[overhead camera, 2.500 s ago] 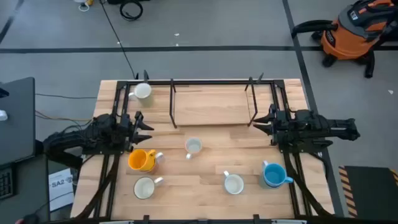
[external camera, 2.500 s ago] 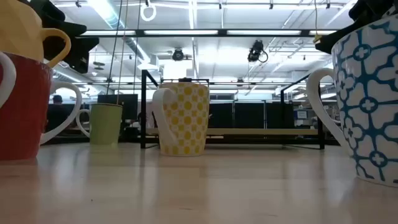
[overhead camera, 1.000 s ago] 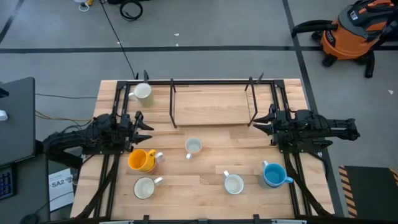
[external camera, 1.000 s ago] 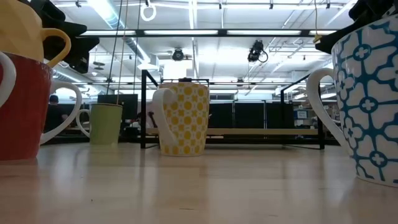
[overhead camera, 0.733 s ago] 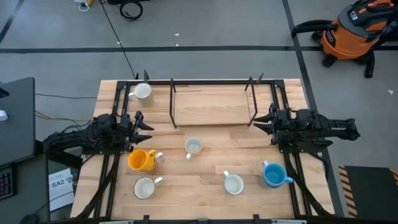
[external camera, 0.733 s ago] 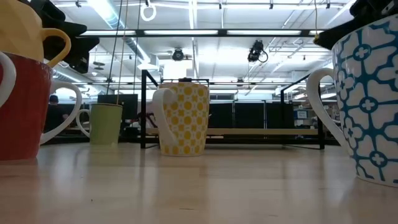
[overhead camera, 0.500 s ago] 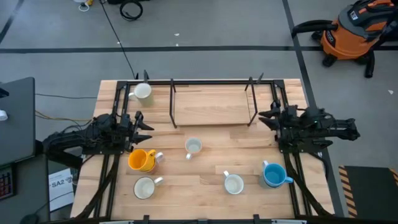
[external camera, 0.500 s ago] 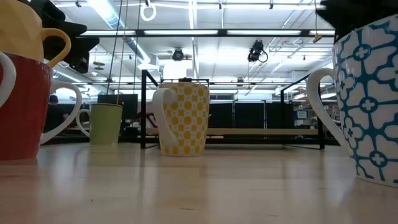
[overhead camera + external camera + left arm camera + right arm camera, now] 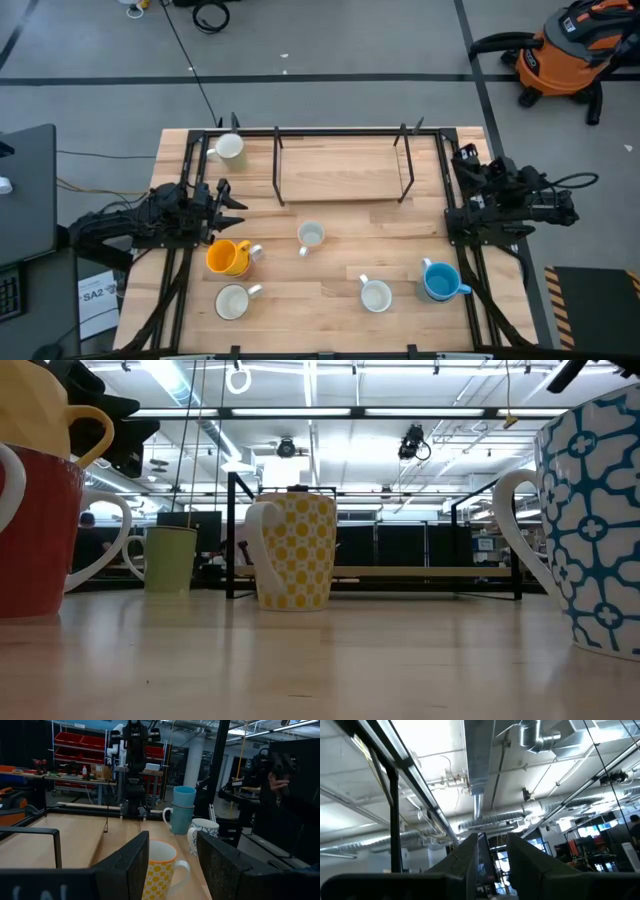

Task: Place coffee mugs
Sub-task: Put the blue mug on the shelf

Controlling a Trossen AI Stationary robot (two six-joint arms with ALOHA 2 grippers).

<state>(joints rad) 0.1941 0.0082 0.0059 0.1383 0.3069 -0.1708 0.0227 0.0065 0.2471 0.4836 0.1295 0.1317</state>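
Observation:
The high view shows several coffee mugs standing on their bases on the wooden table: a pale green one [image 9: 229, 147] at the far left, an orange-yellow one [image 9: 227, 257], a small white one [image 9: 311, 235], a cream one [image 9: 232, 301], a white one [image 9: 376, 296] and a blue one [image 9: 439, 281]. My left gripper [image 9: 232, 199] is open and hovers just beyond the orange-yellow mug, pointing toward the table's right. In the left wrist view a yellow-patterned mug [image 9: 160, 865] shows between its fingers, farther off. My right gripper [image 9: 463, 155] is open, raised near the right edge and tipped upward; its wrist view shows mostly ceiling.
A black metal rack with a wooden shelf [image 9: 340, 170] stands across the far half of the table. Black frame rails run along both side edges. Bare wood lies in the middle between the mugs. An orange vacuum [image 9: 565, 50] sits on the floor beyond the table.
My right gripper has swung away from the rack's right end, drawn back toward the table's right edge and turned toward the far edge, tipping upward. Its fingers have left the top right corner of the low view. No mug has moved.

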